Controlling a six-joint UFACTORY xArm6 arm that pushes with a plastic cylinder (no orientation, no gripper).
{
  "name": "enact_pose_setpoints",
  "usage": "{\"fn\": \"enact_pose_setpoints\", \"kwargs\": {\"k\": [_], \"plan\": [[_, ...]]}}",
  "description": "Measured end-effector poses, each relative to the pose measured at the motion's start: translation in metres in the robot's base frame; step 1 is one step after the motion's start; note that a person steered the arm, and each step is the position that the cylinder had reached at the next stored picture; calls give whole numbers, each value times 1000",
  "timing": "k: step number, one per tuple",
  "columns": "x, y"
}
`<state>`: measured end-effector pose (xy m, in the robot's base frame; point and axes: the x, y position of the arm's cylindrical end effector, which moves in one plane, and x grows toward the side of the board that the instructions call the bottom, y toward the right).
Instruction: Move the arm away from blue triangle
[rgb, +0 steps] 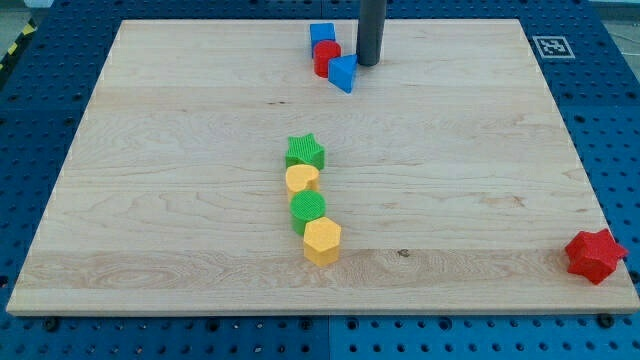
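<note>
- Wooden table (480, 200) seen from above, set on a blue pegboard base (40, 100); marker tag (552, 46) at the view's top right corner.
- Dark rod comes down from the view's top edge; my tip (368, 64) rests on the table just right of the blue triangle (343, 72), v. close, touching or nearly so, can't tell which.
- No fingers on this arm, only the plain rod, so nothing to open or close.
- Blue triangle sits near the view's top, centre-right of a tight cluster: red cylinder (326, 57) touching it on its upper left, blue cube (321, 36) just above that.
- Mid-table, well apart from the tip: a line of four blocks running top to bottom, each touching the next, i.e. green star (305, 152), yellow heart-like block (301, 179), green cylinder (309, 209), yellow hexagon (322, 241).
- Red star (594, 255) alone at the view's bottom right, at the table's edge, partly over the base.
</note>
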<state>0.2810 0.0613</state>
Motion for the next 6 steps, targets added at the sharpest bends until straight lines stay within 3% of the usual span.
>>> {"fn": "enact_pose_setpoints", "kwargs": {"k": [6], "plan": [[13, 7]]}}
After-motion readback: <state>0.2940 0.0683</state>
